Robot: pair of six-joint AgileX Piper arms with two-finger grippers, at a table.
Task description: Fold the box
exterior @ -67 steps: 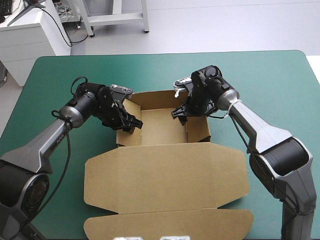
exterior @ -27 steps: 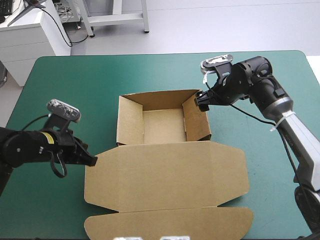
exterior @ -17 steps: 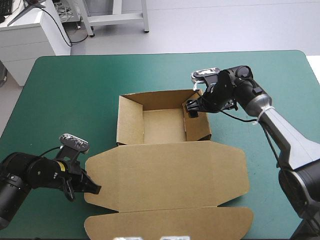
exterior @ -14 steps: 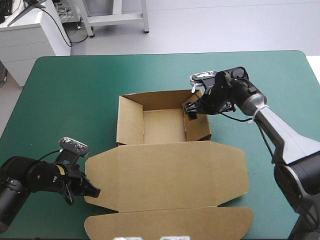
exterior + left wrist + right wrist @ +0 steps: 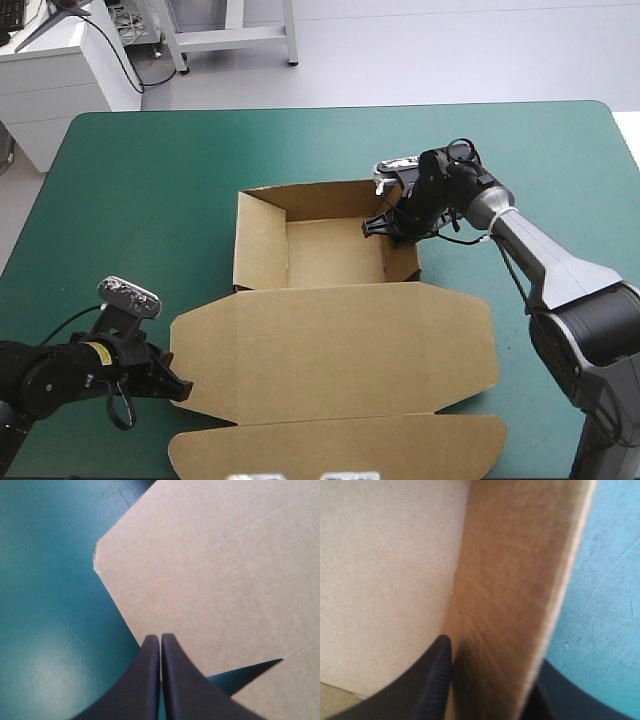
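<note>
At the middle of your teal-green worktop the brown box sits as an open tray, its lid flat toward the near edge. Your right claw is closing on the tray's right wall, one black finger on each side. Your left claw is pressed together, its tips at the lid's left edge.

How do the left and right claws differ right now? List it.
The left claw is shut and empty, its tip at the flat lid's left edge. The right claw is closing on the tray's right wall. The left sits nearer the robot, and the right is farther out. Only the right works the box.
</note>
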